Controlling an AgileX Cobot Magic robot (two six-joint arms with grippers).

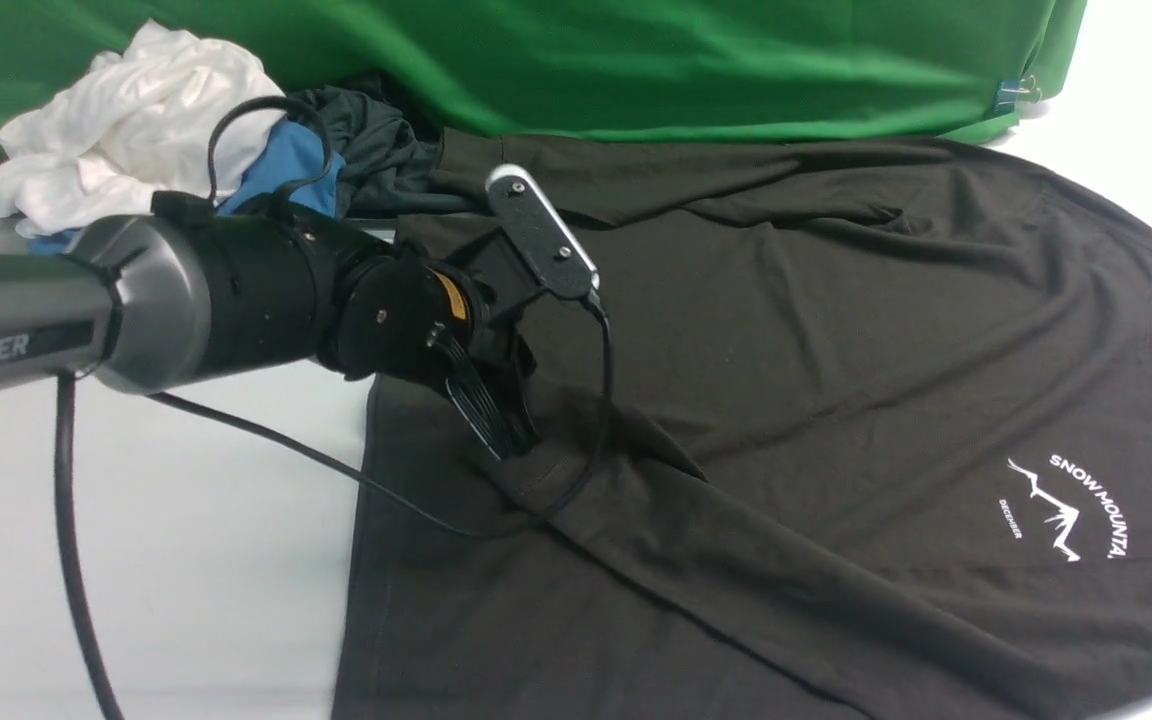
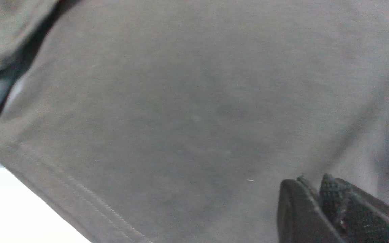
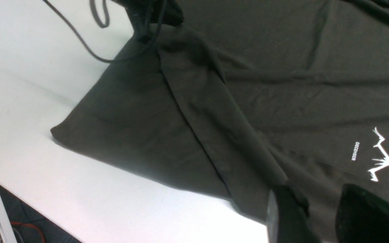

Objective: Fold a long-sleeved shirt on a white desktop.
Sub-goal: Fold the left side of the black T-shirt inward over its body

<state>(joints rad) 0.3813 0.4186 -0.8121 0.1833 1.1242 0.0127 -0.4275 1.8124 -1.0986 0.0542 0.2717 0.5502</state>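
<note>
One white table (image 1: 186, 560) is carrying everything, and one green backdrop (image 1: 636, 60) is hanging along its far edge. One long-sleeved shirt (image 1: 786, 400), brownish-black, is lying chest-up across the middle and right of the table, its hem pointing left and its crew neck running off the right side of the front view. One sleeve (image 1: 736, 560) is lying folded diagonally over the body, from the near right up towards the hem.

One left arm (image 1: 186, 290) is reaching in from the left, carrying one wrist camera (image 1: 541, 235) on top. The left jaws are up off the table at the end of that sleeve. In the left wrist view they are standing close together with only a sliver between them, and I cannot tell whether cloth is caught there. The right jaws are showing only in the right wrist view, hovering well above table height with a moderate gap. They are not gripping fabric.

Three loose garments are lying heaped at the far left corner: one white garment (image 1: 126, 120), one blue garment (image 1: 286, 165) and one dark grey-green garment (image 1: 376, 140). One white mountain logo (image 1: 1066, 505) is showing on the chest, and one small blue clip (image 1: 1011, 95) is pinching the backdrop at the far right.
</note>
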